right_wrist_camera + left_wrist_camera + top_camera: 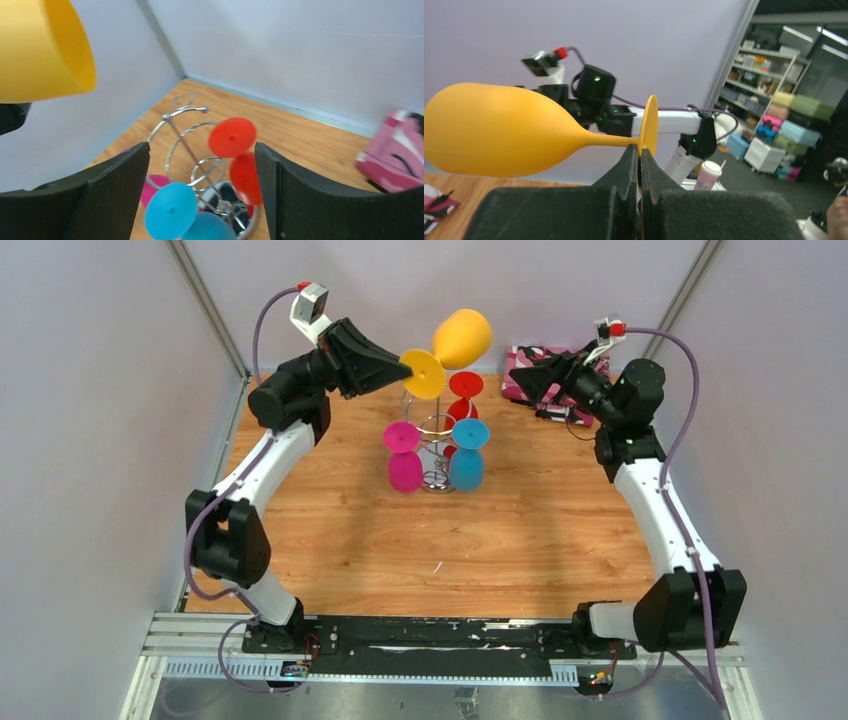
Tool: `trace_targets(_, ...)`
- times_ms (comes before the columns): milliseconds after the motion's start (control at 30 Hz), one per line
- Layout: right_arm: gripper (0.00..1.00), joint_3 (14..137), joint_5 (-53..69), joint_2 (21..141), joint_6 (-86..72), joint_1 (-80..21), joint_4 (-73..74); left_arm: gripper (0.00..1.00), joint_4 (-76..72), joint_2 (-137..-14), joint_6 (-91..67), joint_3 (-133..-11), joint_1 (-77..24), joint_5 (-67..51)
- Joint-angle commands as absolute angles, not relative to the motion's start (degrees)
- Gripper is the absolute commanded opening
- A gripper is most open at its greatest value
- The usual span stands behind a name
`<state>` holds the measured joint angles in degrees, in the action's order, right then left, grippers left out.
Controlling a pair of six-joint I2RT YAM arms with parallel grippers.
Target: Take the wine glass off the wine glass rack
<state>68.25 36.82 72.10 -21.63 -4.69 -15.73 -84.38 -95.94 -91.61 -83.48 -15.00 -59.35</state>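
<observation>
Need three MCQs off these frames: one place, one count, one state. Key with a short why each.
1. Where is the yellow wine glass? A) in the air, clear of the wine glass rack B) hanging on it C) lying below it
2. How many glasses hang on the rack? A) one B) three C) five
3. Right end effector: A) open, empty B) shut on a glass C) shut on a hook

1 A: left end effector holds its foot, off the hooks.
2 B: pink glass, blue glass, red glass hang there.
3 A: jaws apart, nothing between.
</observation>
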Motion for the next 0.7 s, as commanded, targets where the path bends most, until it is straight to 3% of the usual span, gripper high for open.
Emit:
trace_targets(0,0.8,65.6,55.8,76.9,-40.0,-2.6,-43.5,0.0,-89.7,-89.2,-86.8,-80.0,-16.8,-65.2)
trace_targets(200,0.78,68.7,62.4,90.5,-76.8,-0.5,-90.5,0.0,-89.7,-86.8,-85.0,-77.0,-16.9,-67.3)
trace_targets(367,0.76,75.5,63.2,97.9,-85.0,0.7,-91.5,0.0,-89.7,-86.7,-84.9,-76.9,-16.9,-67.0)
trace_targets(667,0.75,78.5,63.1,97.7,-85.2,-4.1,-91.5,0.0,-89.7,-88.0,-84.9,-77.0,-16.9,-66.6)
